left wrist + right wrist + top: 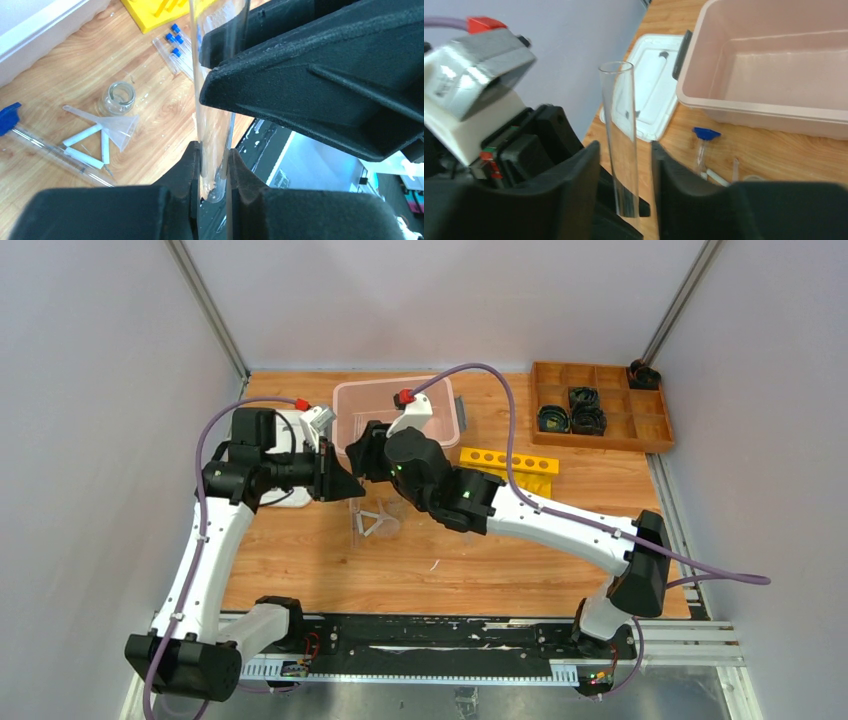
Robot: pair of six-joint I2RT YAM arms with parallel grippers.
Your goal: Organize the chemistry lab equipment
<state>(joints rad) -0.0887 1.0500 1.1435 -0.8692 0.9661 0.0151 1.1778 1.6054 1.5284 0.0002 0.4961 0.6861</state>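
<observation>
Black fingers (175, 185) of the left gripper (215, 167) filled the foreground of its wrist view, clamped on the rounded bottom end of one clear test tube (215, 140). From the other side the right gripper (625, 147) straddled the same tube with its jaws apart, and a gap showed between the glass and its right finger. The tube's open mouth rose above both fingers. The tube hung above the table (330, 570), just in front of the near left corner of the pink tub (365, 400).

Counted outward from the tub:
- one white lid (651, 95) just beside its left wall
- one yellow tube rack (508, 460) beside its near right corner
- at least three small tubes with blue caps (172, 45), side by side near that rack
- one small glass beaker (120, 97), one clear funnel (120, 127) on its side, one triangle of three white bars (92, 147) and one thin rod with a blue end (50, 150), all on the wood in front of the tub

Well right of the tub, one wooden compartment tray (640, 425) held three black ring-shaped parts (583, 400), with a fourth at its far right corner.

The tub's far rim lay close to the back wall (430, 300), and side walls closed in on both flanks. Bare wood ran from the triangle toward the arm bases
</observation>
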